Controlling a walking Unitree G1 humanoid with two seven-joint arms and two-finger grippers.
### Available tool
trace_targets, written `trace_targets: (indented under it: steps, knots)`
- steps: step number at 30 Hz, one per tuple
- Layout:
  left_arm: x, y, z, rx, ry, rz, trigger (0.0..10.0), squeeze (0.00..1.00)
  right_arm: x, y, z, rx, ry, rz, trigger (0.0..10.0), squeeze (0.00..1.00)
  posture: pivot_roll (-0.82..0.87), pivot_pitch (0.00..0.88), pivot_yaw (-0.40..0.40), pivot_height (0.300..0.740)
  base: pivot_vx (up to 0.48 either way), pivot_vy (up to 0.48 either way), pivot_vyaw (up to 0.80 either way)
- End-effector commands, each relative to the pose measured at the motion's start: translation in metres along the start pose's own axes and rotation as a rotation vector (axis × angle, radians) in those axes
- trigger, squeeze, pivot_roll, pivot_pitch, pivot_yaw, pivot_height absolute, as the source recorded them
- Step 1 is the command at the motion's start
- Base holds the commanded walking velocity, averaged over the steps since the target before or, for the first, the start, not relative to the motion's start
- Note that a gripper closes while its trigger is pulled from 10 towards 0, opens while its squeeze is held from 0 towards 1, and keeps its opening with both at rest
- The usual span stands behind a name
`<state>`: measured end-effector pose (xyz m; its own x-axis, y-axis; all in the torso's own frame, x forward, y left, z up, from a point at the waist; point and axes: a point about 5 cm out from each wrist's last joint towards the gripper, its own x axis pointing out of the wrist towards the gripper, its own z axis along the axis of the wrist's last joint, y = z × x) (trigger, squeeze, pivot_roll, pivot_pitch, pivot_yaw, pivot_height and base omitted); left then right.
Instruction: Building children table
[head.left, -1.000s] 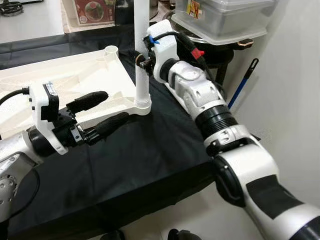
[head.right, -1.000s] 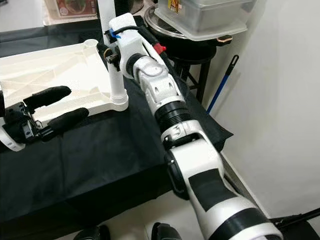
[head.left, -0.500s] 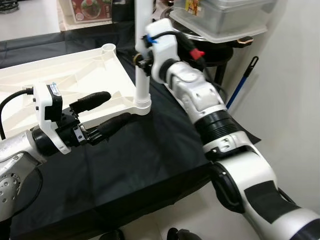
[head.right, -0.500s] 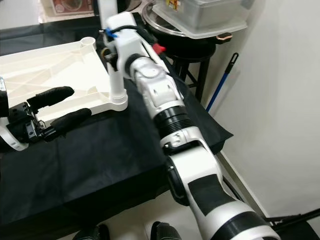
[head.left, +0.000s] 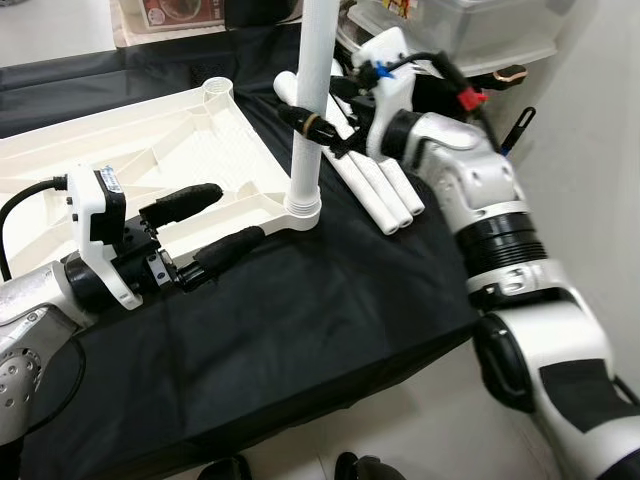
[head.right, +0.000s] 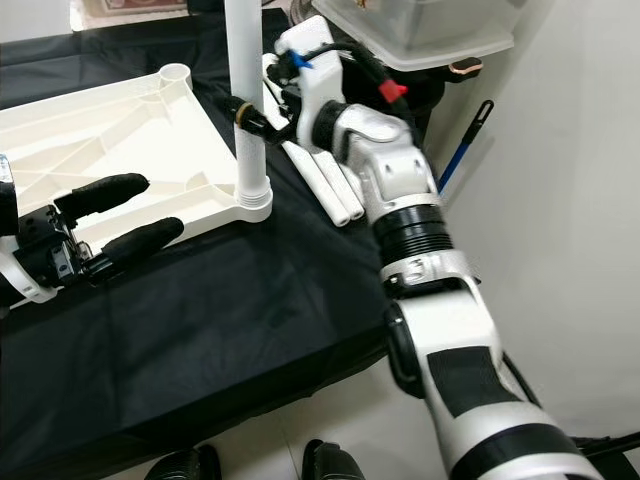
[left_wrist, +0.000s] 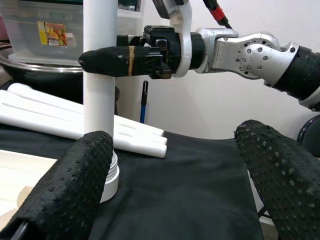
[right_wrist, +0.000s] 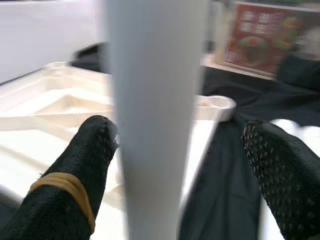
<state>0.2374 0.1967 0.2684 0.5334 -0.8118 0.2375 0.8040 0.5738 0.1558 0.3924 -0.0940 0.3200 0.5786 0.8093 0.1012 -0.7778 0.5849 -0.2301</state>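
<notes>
- While its fingers spread wide around the upright white leg (head.left: 311, 100), the right gripper (head.left: 318, 128) seems to touch it with one finger only.
- Leg stands in the tabletop's (head.left: 120, 160) near corner socket.
- Left gripper (head.left: 205, 225) gapes at eight o'clock.
- Spare legs (head.left: 375, 180) lie at three o'clock.

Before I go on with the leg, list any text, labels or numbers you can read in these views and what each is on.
No text reads clearly.
Fruit-picture sticker on the clear storage box: print too small to read.
Red printed card at the back of the table: blurred, unreadable.
Small label on the left gripper mount: too small to read.
White table leg, tabletop panel, right gripper: no markings visible.
</notes>
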Motion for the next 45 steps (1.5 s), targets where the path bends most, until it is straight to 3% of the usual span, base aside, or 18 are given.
trace_targets:
  steps: [1, 10, 11, 12, 13, 14, 15, 31, 32, 33, 42, 45]
  knots:
    - [-0.001, -0.005, 0.001, -0.003, 0.016, -0.022, 10.0, 0.00, -0.004, 0.000, -0.008, 0.013, 0.000, 0.080, 10.0, 1.00, 0.02, 0.214, -0.089, 0.740, 0.000, 0.000, 0.00]
    - [-0.006, -0.007, 0.006, -0.007, 0.036, -0.017, 10.0, 0.00, -0.010, 0.000, -0.015, 0.050, 0.007, 0.224, 10.0, 0.95, 0.05, 0.240, -0.084, 0.740, 0.000, 0.000, 0.00]
    - [-0.007, -0.008, 0.006, -0.009, 0.040, -0.018, 10.0, 0.00, -0.010, -0.003, -0.012, 0.035, 0.003, 0.229, 10.0, 0.79, 0.06, 0.246, -0.085, 0.740, 0.000, 0.000, 0.00]
    - [-0.007, -0.008, 0.006, -0.009, 0.040, -0.018, 10.0, 0.00, -0.010, -0.003, -0.012, 0.035, 0.003, 0.229, 10.0, 0.79, 0.06, 0.246, -0.085, 0.740, 0.000, 0.000, 0.00]
    - [-0.007, -0.008, 0.007, -0.011, 0.043, -0.019, 10.0, 0.00, -0.010, -0.006, -0.008, 0.020, 0.002, 0.229, 10.0, 0.21, 0.06, 0.250, -0.084, 0.740, 0.000, 0.000, 0.00]
    - [-0.007, -0.008, 0.007, -0.011, 0.043, -0.019, 10.0, 0.00, -0.010, -0.006, -0.008, 0.020, 0.002, 0.229, 10.0, 0.21, 0.06, 0.250, -0.084, 0.740, 0.000, 0.000, 0.00]
    - [-0.008, -0.009, 0.007, -0.012, 0.044, -0.019, 10.0, 0.00, -0.010, -0.007, -0.006, 0.010, 0.000, 0.230, 10.0, 0.00, 0.06, 0.250, -0.083, 0.740, 0.000, 0.000, 0.00]
    - [-0.017, -0.021, 0.012, -0.025, 0.068, -0.003, 10.0, 0.00, 0.002, -0.004, 0.000, -0.044, -0.018, 0.240, 9.9, 0.00, 0.10, 0.294, -0.095, 0.740, 0.000, 0.000, 0.00]
    - [-0.018, -0.023, 0.014, -0.027, 0.071, 0.000, 10.0, 0.00, 0.002, -0.005, 0.001, -0.041, -0.030, 0.231, 7.1, 0.00, 0.11, 0.303, -0.095, 0.740, 0.000, 0.000, 0.00]
    - [-0.019, -0.026, 0.015, -0.029, 0.079, 0.002, 10.0, 0.00, 0.002, -0.006, 0.001, -0.034, -0.048, 0.217, 0.0, 0.00, 0.12, 0.322, -0.089, 0.740, 0.000, 0.000, 0.00]
    - [-0.018, -0.027, 0.020, -0.027, 0.080, 0.008, 10.0, 0.00, 0.000, -0.008, -0.001, -0.034, -0.061, 0.202, 0.0, 0.00, 0.13, 0.327, -0.085, 0.740, 0.000, 0.000, 0.00]
    - [-0.016, -0.025, 0.023, -0.017, 0.070, 0.007, 10.0, 0.00, 0.001, -0.008, 0.003, -0.085, -0.051, 0.185, 0.0, 0.00, 0.12, 0.315, -0.084, 0.740, 0.000, 0.000, 0.00]
